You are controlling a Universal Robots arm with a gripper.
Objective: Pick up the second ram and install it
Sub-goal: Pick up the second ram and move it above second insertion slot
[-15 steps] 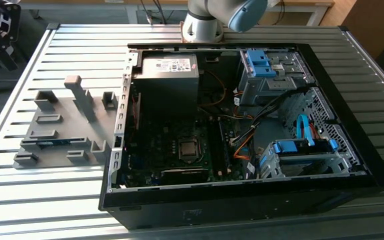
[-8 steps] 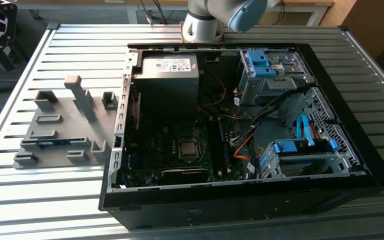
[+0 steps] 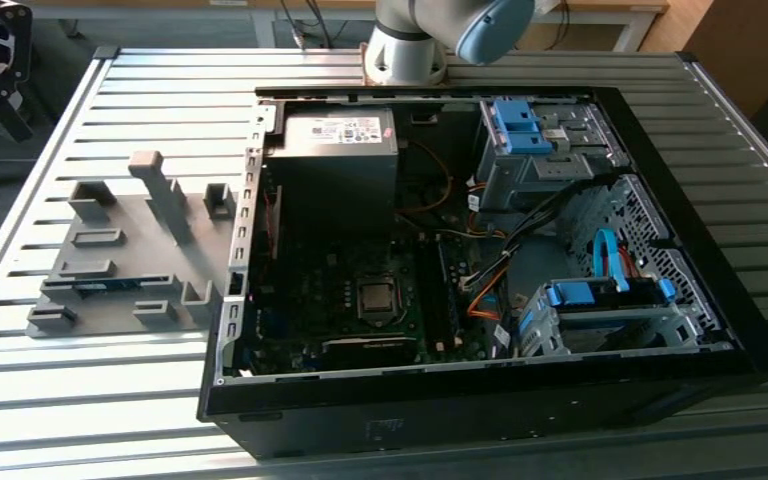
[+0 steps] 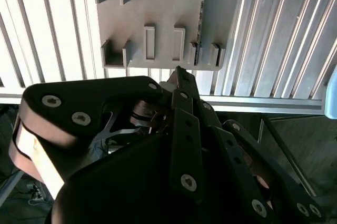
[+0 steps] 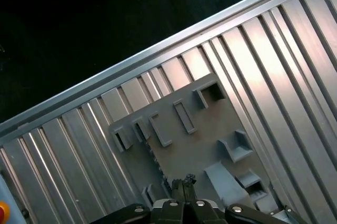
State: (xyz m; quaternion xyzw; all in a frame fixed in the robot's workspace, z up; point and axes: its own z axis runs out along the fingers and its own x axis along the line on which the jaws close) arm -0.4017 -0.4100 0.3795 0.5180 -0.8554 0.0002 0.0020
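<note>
A ribbed metal table (image 3: 117,420) carries an open black computer case (image 3: 491,415) lying on its side, with its motherboard facing up. Beside it, toward the exterior view's left, sits a gray slotted rack (image 3: 144,265). The robot arm (image 3: 411,45) rises from the far edge of the table and leaves the picture at the top. The task looks to be at an early stage, because the second ram (image 3: 101,284), a slim blue-green strip, stands on edge in a slot of the rack and has not yet been lifted. In the second wrist view it appears as a thin dark line (image 4: 200,18) running along the rack. The black gripper (image 5: 182,182) hangs off to the side of the rack, and its two fingers are pressed together with nothing between them. Its tip is well away from the strip. Picking up, carrying and seating in the case all appear to be left. The memory slots beside the processor are too dark to show whether a first stick is already seated. The ram's label and chips cannot be made out, and much of the second wrist view is blocked by the gripper's own body.
</note>
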